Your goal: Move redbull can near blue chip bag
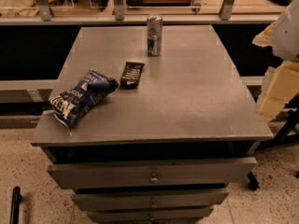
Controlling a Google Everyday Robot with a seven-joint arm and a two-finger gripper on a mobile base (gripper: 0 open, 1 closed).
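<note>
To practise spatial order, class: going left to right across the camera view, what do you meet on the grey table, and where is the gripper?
blue chip bag → dark snack wrapper → redbull can → gripper, just past the right edge of the table.

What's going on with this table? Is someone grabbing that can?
Nobody is holding anything right now. The redbull can stands upright near the far edge of the grey table. The blue chip bag lies at the near left corner, and a small dark wrapper lies between them. The robot's hand is at the right side, beside the table, touching none of them.
</note>
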